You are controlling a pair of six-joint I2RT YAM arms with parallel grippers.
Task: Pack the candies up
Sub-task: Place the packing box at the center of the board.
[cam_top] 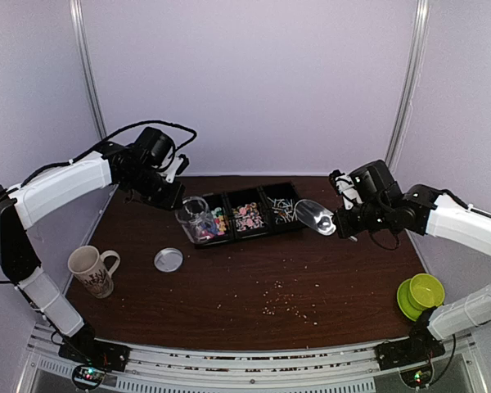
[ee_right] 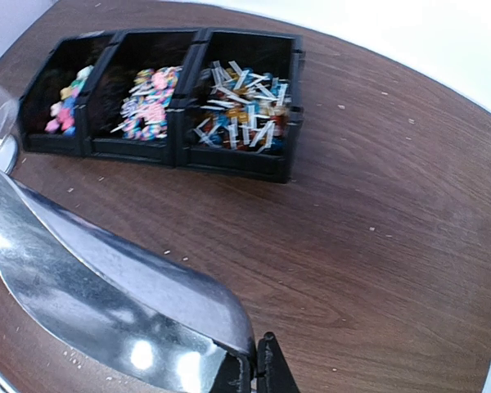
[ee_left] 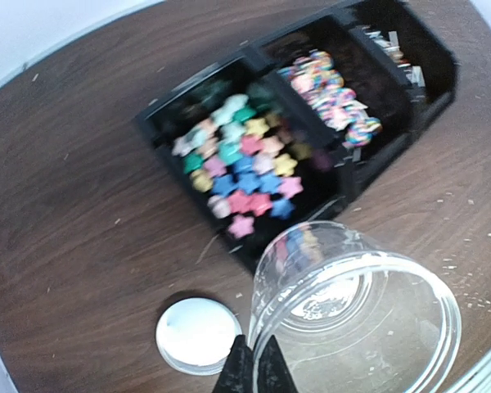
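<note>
**Candies sit in the tray, jar and scoop both gripped**

Candies (cam_top: 245,217) are in a black three-bin tray (cam_top: 266,232) at back centre of the table. Left bin has stars, middle bin has round multicoloured sweets, right bin has wrapped ones.

Surface/room: dark brown wood table (cam_top: 229,315), pale lilac walls on three sides, and a metal pole (cam_top: 88,70) in each back corner. Pale crumbs (cam_top: 288,304) are scattered front centre and towards the right.

Left arm: reaches in from the left with its wrist to the left of the tray. Left gripper (ee_left: 254,368) has its jaws pinched narrow on the wall of a clear jar (ee_left: 368,319). The jar is tilted, mouth towards the wrist camera, just beside the star bin. I can't tell whether the jar touches the tray.

Right arm: comes in from the right, forearm roughly level. Right gripper (ee_right: 256,368) has its jaws clamped narrow on the end of a metal scoop (ee_right: 90,286). The scoop bowl points left towards the tray, just off its right end and apart from it.

Edges/room:
- A round lid (ee_left: 198,334) lies flat in front of the tray's left end, near the jar.
- A patterned mug (cam_top: 92,268) stands near the left edge.
- A green cup on a green saucer (cam_top: 421,293) sits at the right edge, beside the right arm's lower link.
- Bare wood runs between the tray front and the near edge, with only the crumbs and the lid on it.
- The tray's back side is close to the rear wall.
</note>
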